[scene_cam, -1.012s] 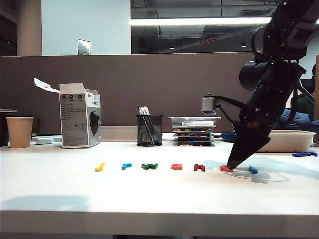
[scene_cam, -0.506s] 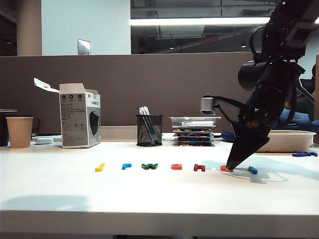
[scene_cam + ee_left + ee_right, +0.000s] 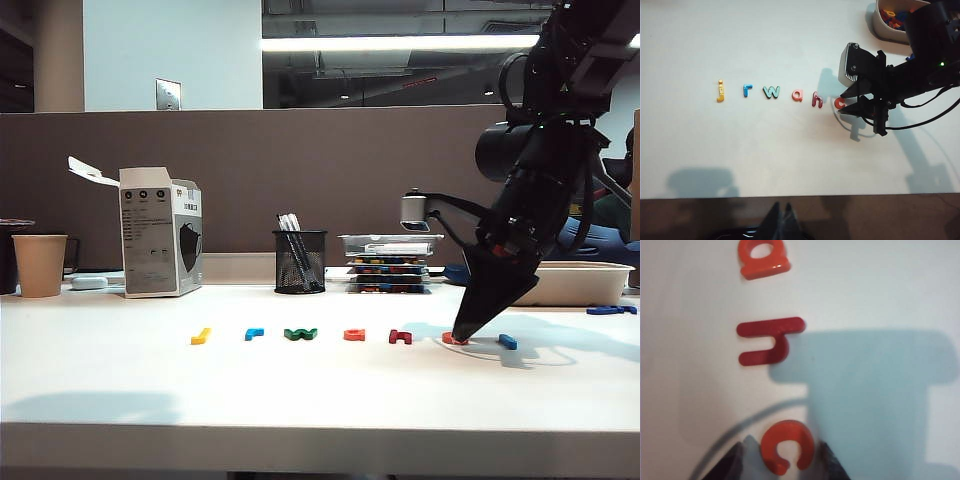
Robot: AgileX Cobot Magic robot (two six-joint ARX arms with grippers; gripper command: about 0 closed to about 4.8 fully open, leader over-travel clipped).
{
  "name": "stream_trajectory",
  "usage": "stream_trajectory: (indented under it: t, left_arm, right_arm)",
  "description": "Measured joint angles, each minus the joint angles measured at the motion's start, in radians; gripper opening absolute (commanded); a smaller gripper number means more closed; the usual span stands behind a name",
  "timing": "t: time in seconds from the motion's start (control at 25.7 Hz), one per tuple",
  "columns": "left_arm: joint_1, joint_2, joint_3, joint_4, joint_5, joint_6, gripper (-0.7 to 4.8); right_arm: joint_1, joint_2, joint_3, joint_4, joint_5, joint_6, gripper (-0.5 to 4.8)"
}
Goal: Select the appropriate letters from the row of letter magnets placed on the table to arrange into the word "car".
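The letter magnets lie in a row on the white table (image 3: 320,390). They are a yellow j (image 3: 201,336), blue r (image 3: 254,333) (image 3: 747,90), green w (image 3: 300,334), orange-red a (image 3: 354,334) (image 3: 797,95) (image 3: 762,257), dark red h (image 3: 400,336) (image 3: 767,340), orange-red c (image 3: 455,339) (image 3: 840,103) (image 3: 787,446) and a blue bar (image 3: 508,341). My right gripper (image 3: 460,335) (image 3: 782,460) points down at the table with its fingers either side of the c, open, with a small gap on each side. My left gripper (image 3: 780,207) hangs shut beyond the table's front edge, high over the row.
At the back stand a paper cup (image 3: 40,264), a grey carton (image 3: 160,232), a mesh pen holder (image 3: 299,261), stacked clear trays (image 3: 390,262) and a white tray (image 3: 575,282) (image 3: 885,31) of spare letters. More blue letters (image 3: 610,310) lie at the far right.
The right gripper's tips have edged slightly left at the c. The letters have not moved.
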State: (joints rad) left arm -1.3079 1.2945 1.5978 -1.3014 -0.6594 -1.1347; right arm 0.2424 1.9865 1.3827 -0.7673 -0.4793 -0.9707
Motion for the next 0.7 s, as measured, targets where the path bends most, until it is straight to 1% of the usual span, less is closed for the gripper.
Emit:
stream_trajectory:
  t: [0.58,0.7]
  left_arm:
    - [0.000,0.000,0.000,0.000,0.000,0.000,-0.05]
    - [0.000,0.000,0.000,0.000,0.000,0.000,-0.05]
  right_arm:
    - [0.002,0.006,0.003,0.012,-0.003,0.016,1.96]
    - [0.002,0.006,0.003,0.014,-0.003,0.022,1.51]
